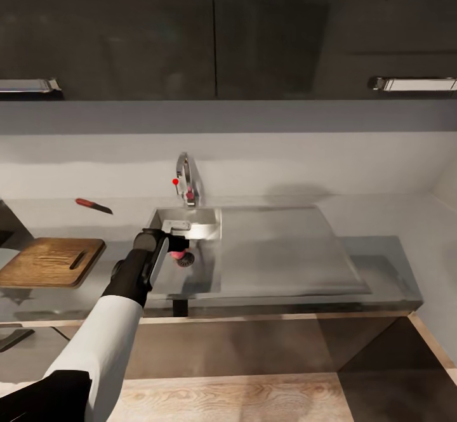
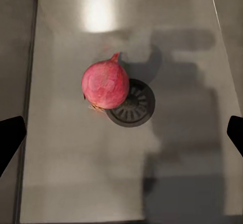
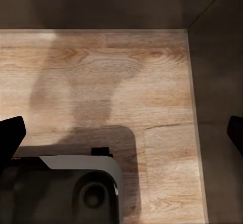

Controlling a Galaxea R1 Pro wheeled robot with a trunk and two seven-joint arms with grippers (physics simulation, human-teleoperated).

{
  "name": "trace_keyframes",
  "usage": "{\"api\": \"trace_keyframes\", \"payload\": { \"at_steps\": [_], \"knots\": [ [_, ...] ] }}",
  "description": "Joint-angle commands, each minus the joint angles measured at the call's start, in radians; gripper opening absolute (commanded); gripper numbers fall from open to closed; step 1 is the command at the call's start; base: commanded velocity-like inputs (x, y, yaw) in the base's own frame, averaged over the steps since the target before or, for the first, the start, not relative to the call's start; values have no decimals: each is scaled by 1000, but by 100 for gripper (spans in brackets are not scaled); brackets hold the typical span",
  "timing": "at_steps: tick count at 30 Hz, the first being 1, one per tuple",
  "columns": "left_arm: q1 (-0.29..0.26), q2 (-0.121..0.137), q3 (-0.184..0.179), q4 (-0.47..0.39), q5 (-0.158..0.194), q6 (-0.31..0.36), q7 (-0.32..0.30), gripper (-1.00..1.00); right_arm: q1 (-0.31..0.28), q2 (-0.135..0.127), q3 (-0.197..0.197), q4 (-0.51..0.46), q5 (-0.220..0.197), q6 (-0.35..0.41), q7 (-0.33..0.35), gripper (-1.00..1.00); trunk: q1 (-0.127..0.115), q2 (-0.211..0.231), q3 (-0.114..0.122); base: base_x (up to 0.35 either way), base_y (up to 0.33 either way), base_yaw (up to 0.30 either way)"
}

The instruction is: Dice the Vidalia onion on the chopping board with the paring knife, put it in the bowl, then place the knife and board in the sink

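Reaching down into the sink, the left gripper hangs over the Vidalia onion, its jaws spread wide with nothing between them. The left wrist view gives the whole bulb, lying on its side against the drain, stem tip pointing toward the basin's lit wall; from the head the arm covers most of it. Left on the countertop lie the chopping board and paring knife, blade aimed toward the tap. The right gripper's jaws are apart above wooden floor.
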Motion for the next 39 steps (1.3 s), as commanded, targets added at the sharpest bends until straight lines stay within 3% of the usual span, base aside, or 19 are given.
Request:
{"api": "trace_keyframes", "payload": {
  "at_steps": [1, 9, 18, 24, 39],
  "knots": [
    [-1, -1, 3, 4, -5, 4, -2, 100, 0, 0, 2, 0, 1, -2, -5, 100, 1, -2, -2, 145, 0, 0],
    [-1, -1, 3, 37, -5, -1, -3, 100, 0, 3, 2, 19, 0, 1, -4, 100, 1, -2, -2, 229, 0, 0],
    [-1, -1, 3, 64, -5, -39, -4, 100, 0, 38, 2, 114, 0, 0, -2, 100, 1, -2, -2, 147, 0, 0],
    [-1, -1, 3, 114, -5, -74, -4, 100, 0, 39, 2, 120, 0, -2, -1, 100, 1, -2, -2, 7, 0, 0],
    [-1, -1, 3, 120, -5, -94, -3, 100, 0, 39, 2, 121, 0, -1, -1, 100, 1, -2, -15, 0, 0, 0]
  ]
}}
